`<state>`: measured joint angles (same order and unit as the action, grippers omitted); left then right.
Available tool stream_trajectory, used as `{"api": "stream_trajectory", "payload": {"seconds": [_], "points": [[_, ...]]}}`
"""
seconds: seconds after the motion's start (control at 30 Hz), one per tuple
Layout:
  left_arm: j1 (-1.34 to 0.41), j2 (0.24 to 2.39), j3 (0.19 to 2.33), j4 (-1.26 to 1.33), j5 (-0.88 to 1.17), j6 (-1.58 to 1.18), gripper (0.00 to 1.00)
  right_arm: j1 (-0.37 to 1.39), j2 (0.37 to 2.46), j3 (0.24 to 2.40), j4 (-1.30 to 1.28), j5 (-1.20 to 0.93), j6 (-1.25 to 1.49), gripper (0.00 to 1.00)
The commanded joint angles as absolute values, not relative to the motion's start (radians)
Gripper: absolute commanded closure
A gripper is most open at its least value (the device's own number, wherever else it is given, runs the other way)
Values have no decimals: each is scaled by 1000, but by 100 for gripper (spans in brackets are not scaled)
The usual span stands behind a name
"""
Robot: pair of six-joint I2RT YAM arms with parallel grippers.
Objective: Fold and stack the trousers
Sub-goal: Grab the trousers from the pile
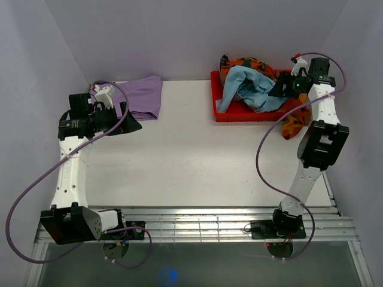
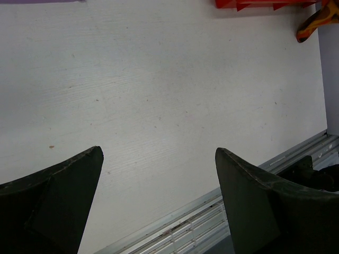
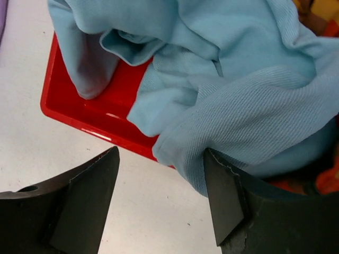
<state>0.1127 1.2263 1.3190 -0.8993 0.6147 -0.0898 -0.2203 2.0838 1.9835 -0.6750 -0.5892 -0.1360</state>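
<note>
**Item 1, right gripper [image 3: 159, 198].** Mine, at the far right, well above the right part of the red tray [image 3: 79, 111]. The jaws stand apart and hold nothing. A hanging fold of the light blue trousers [image 3: 238, 90] sits in the gap, touching the inner face of one finger [image 3: 222, 196]. The other finger is clear of it.

**Item 2, light blue trousers.** Bunched in the tray and lying inside its near rim.

**Item 3, patterned trousers [image 1: 296, 122].** They lie under and beside the blue pair. One end is draped over the tray's near right corner.

**Item 4, lilac trousers [image 1: 145, 95].** Folded flat at the far left of the table [image 1: 179, 161]. I take this to be the start of the stack.

**Item 5, left gripper [image 2: 159, 203].** Spread wide and empty, hanging above bare table just near of the lilac pair.

**Handling note.**
- The step in hand looks to be taking the blue pair out of the tray.
- I should seat the fold deep between both pads before pinching.
- The pinch should catch blue cloth only, not the tray rim or the patterned pair.
- I should lift high enough to clear the rim, so the tray does not drag along.
- The cloth will sag and trail, so I should carry it to the open middle of the table.

**Not determinable.**
- Which part of the blue pair this fold belongs to, waistband or leg.
- How much patterned cloth lies buried beneath the blue.
- The lilac pair's left edge, which is behind my left arm.
</note>
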Motion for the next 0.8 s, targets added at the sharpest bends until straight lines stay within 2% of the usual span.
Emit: {"api": "stream_trajectory", "payload": {"seconds": [0.0,0.47,0.63,0.77], "points": [[112,1229,1330,-879,641,-98,2,-146,2132,2066,-600,-655,-124,30],[112,1238,1356,-902,586,-80,2,48,2326,2180,-541,-612,-120,30],[113,1224,1345,-897,606,-83,2,43,2225,2139,-558,-591,-146,29],[112,1206,1335,-894,617,-83,2,26,2007,2019,-517,-502,-175,21]]}}
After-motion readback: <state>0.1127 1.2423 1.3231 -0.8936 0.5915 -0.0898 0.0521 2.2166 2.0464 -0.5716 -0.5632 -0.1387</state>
